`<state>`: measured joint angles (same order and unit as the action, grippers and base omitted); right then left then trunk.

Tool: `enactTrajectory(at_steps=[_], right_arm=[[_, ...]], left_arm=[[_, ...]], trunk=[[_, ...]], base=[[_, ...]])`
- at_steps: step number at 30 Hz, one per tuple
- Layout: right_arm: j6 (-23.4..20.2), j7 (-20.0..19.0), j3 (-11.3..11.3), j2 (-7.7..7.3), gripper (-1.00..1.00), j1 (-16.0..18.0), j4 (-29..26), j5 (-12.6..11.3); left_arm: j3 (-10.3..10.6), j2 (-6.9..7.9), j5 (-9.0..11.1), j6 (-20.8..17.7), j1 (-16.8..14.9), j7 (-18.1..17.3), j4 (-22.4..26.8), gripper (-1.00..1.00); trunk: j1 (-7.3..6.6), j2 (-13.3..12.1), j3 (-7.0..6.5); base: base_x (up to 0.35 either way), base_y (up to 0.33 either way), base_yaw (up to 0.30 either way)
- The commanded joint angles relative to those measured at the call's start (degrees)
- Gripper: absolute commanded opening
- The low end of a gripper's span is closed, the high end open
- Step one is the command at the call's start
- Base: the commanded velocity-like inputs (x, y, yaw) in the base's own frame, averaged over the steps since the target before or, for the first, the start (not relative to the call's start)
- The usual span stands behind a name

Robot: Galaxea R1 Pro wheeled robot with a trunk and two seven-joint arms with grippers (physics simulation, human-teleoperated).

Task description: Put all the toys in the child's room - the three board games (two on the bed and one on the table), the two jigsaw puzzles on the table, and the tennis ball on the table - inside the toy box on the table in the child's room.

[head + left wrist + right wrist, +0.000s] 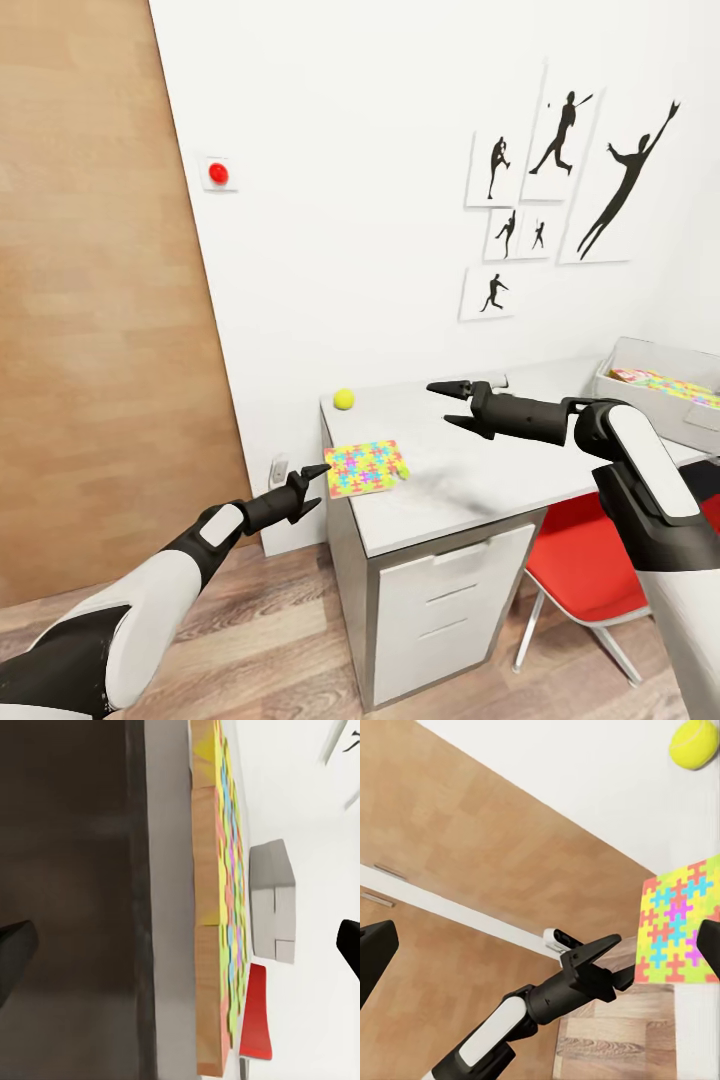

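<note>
A jigsaw puzzle (365, 467) lies flat at the front left corner of the table (480, 490). My left gripper (312, 487) is open, its fingers straddling the puzzle's left edge at table height; the left wrist view shows the puzzle (225, 907) edge-on. The tennis ball (344, 398) rests behind the puzzle near the wall. My right gripper (450, 405) hovers open above the table's middle, pointing left. The toy box (640, 395) stands at the far right with a colourful patterned flat piece (665, 385) inside. The board games and bed are out of view.
A red chair (590, 570) is tucked under the table to the right of the white drawers (450, 610). A wooden door (100, 300) fills the left side. The wall behind carries a red button (218, 173) and silhouette pictures (560, 190).
</note>
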<state>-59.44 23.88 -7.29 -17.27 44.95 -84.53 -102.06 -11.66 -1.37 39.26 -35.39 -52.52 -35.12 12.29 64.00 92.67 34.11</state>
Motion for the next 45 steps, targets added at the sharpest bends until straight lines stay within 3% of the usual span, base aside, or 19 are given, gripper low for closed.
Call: enactTrajectory(at_steps=[1, 45], right_arm=[[0.0, 0.6, -0.1, -0.04, 1.0, 0.1, 0.0, -0.6], [0.0, 0.7, -0.1, -0.03, 1.0, 0.1, 0.0, -0.6]], left_arm=[[-0.5, -0.04, -0.1, -0.4, 0.0, 0.0, 0.0, 1.0], [-0.5, -0.04, -0.1, -0.1, 0.0, 0.0, 0.0, 1.0]], trunk=[[0.0, 0.0, 0.06], [0.0, 0.0, 0.06]], base=[[0.0, -0.046, 0.0], [0.0, -0.034, 0.0]])
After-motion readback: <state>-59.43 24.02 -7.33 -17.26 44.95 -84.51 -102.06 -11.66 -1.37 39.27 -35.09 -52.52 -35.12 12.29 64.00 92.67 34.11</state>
